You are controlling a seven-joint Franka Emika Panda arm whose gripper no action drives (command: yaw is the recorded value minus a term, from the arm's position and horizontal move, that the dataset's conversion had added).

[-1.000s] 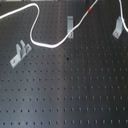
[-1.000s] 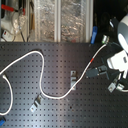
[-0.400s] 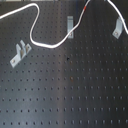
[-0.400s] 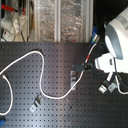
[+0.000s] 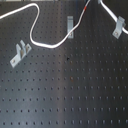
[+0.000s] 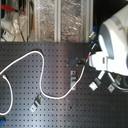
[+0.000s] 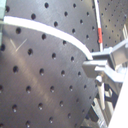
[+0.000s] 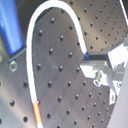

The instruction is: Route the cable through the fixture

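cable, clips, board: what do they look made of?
Cable: white, matte, probably plastic or rubber jacket; it bends in loose curves. Red band: maybe tape or shrink tube, can't tell. Clips: grey, dull sheen, could be metal or plastic. Board: black matte with a hole grid, likely anodised metal.

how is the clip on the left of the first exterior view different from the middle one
The left clip lies clear of the cable; the middle clip has the cable running by its base. The left clip sits nearer the camera and is angled; the middle clip stands straighter. Both are grey, on the black pegboard.
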